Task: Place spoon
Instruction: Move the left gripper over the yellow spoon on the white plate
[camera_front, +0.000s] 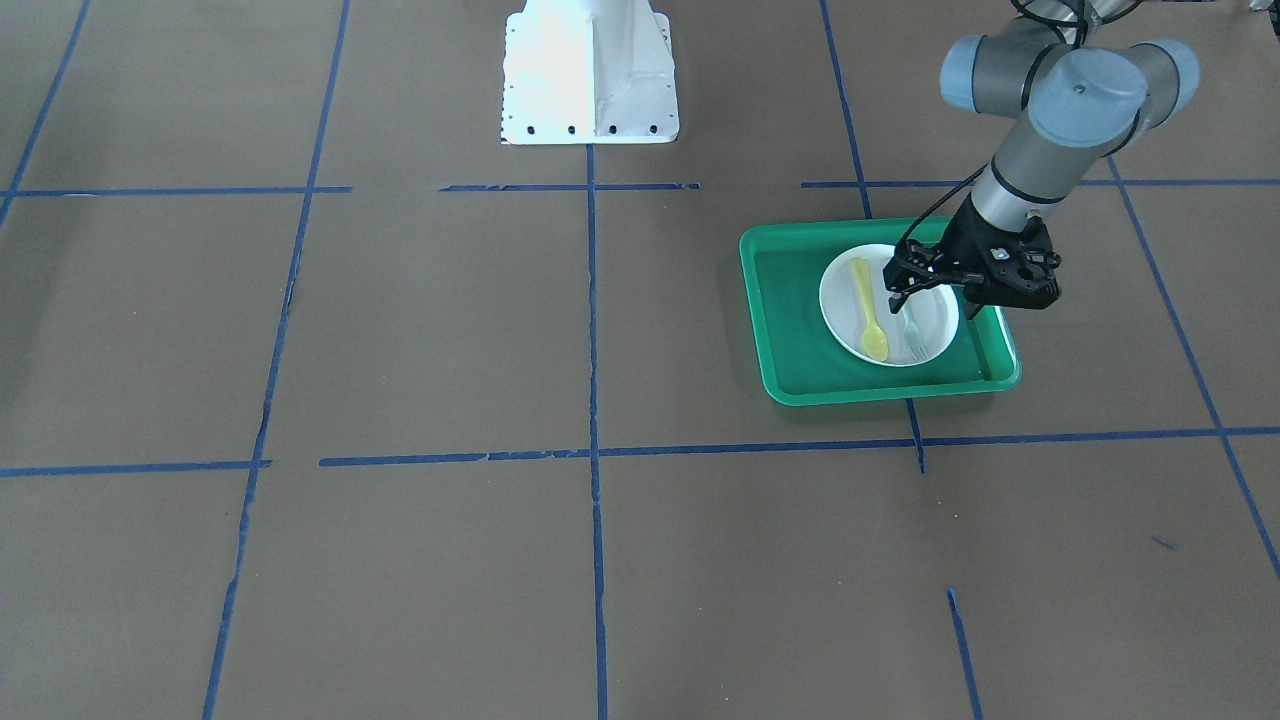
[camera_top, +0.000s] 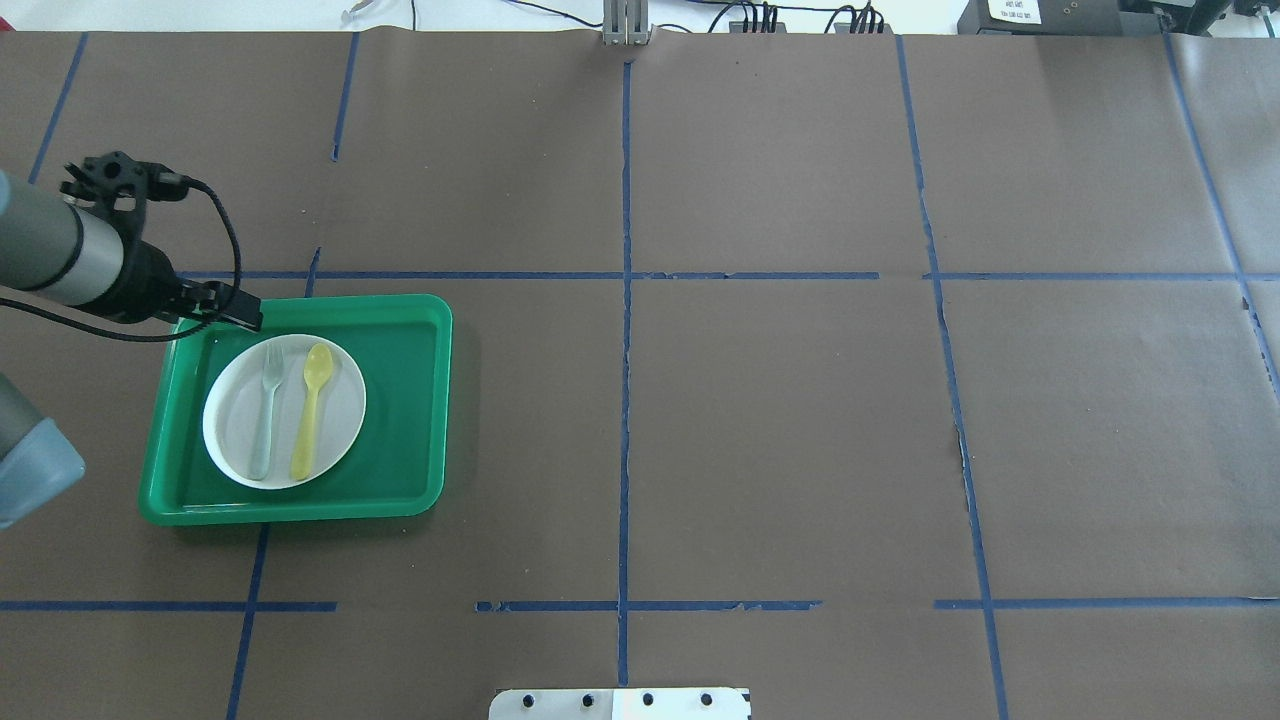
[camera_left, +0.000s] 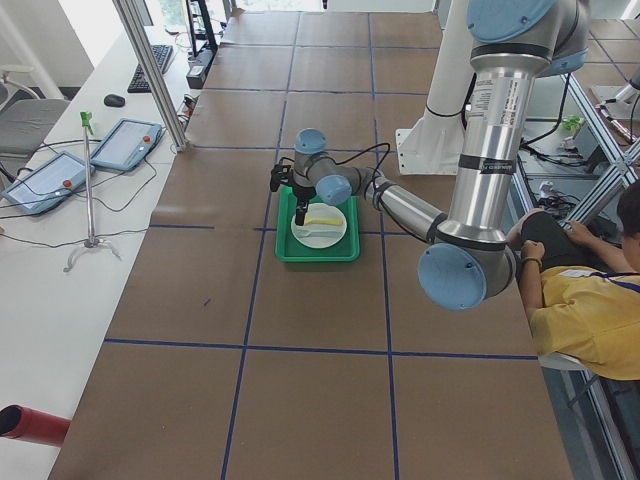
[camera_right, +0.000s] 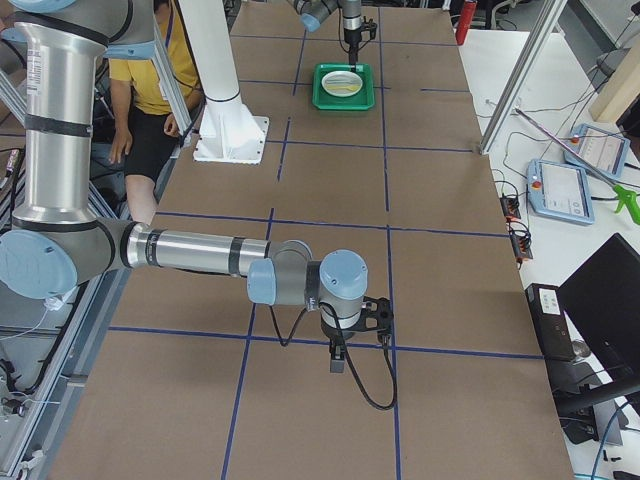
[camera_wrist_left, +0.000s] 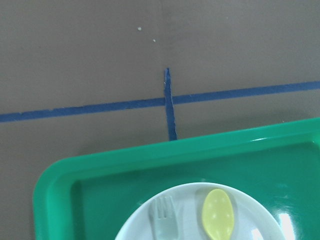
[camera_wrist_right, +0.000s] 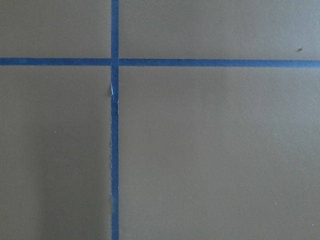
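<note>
Left gripper (camera_front: 895, 295): raised above tray, touching nothing, nothing in grip; fingers stand almost fully open. Spoon (camera_top: 311, 410) out of my hold, lying flat on white plate (camera_top: 232, 425), bowl end pointing away from my base. Fork (camera_top: 266, 410) just beside it, parallel, on side away from table centre. Plate sits inside green tray (camera_top: 405, 400), on brown table (camera_top: 780, 430) marked with blue tape lines. Right gripper (camera_right: 337, 358) well apart, low over tape crossing; cannot tell its opening
</note>
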